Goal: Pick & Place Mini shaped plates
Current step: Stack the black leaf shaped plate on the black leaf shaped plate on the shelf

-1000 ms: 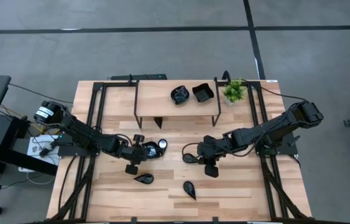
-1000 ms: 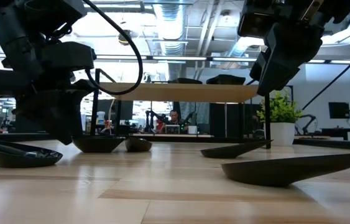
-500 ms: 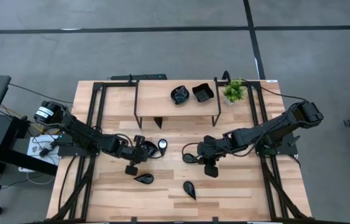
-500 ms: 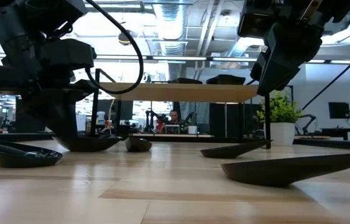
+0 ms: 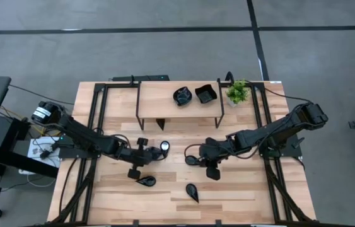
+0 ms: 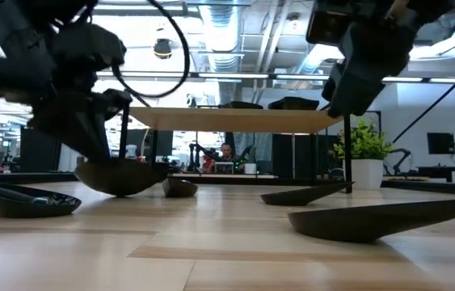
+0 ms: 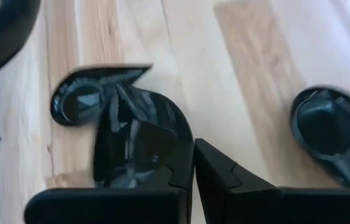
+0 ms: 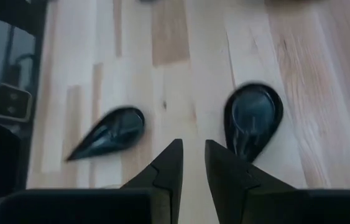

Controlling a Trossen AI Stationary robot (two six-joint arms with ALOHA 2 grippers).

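While the left gripper (image 5: 152, 151) sits clamped tight on the rim of a glossy black plate (image 6: 122, 176), that plate hangs clear of the table (image 5: 240, 189) in the low view, lifted just above the boards at centre-left. From the left wrist camera the fingers (image 7: 212, 177) are pressed together with the held dish (image 7: 125, 134) pinched between them, and another round dish (image 7: 327, 134) lies on the wood just beside it. Over on the other side, the right gripper (image 5: 197, 159) hovers low over the middle of the table, its fingers (image 8: 227, 165) set narrow with a slim gap and nothing between them. Its wrist camera looks down on a teardrop plate (image 8: 252, 115) close ahead and a leaf-shaped plate (image 8: 109, 132) a little apart, both flat on the boards. Two more pointed dishes lie nearer the front edge, one (image 5: 145, 181) below the left gripper and one (image 5: 192, 192) toward the centre. Up on the raised shelf (image 5: 158, 101) at the back, two plates are set side by side, a scalloped round one (image 5: 182, 96) and a square one (image 5: 205, 94), near a small potted plant (image 5: 237, 93) at the shelf's right end. Whether those shelf dishes hold anything cannot be told.
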